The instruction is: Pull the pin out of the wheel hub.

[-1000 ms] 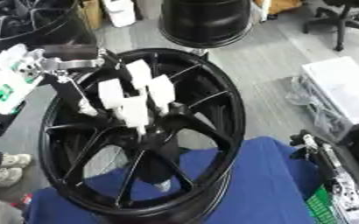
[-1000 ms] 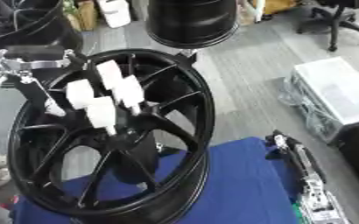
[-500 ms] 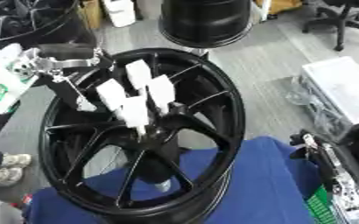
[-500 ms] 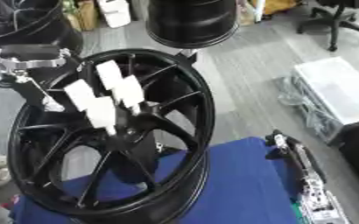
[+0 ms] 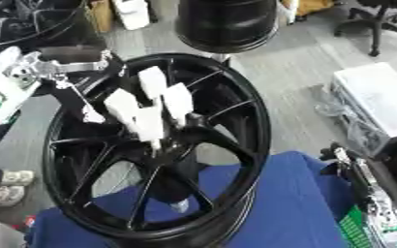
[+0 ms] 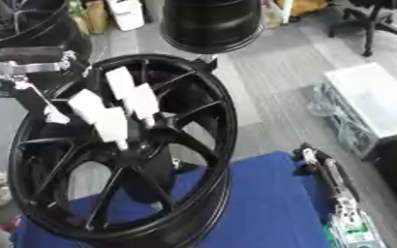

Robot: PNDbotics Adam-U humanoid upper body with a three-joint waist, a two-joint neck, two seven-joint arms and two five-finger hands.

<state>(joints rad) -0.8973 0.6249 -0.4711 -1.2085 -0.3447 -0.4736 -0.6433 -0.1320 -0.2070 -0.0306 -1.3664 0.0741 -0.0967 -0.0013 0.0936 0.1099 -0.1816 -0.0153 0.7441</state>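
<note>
Little is changing since the earlier frames: the left hand (image 5: 147,109) is still over the upper-left rim of the wheel, white blocks bunched at the hub, though whether the hand's fingers are pinching the pin I cannot tell. Nearest, a blue cloth (image 5: 295,203) is covering the surface, the black wheel hub leaning on its left edge. The right hand (image 6: 333,189) is resting by the cloth's right edge, fingers unclear. Beyond, grey floor (image 5: 295,63) is stretching toward another black wheel (image 5: 227,22), a white box (image 5: 375,99) and an office chair (image 5: 380,19).
</note>
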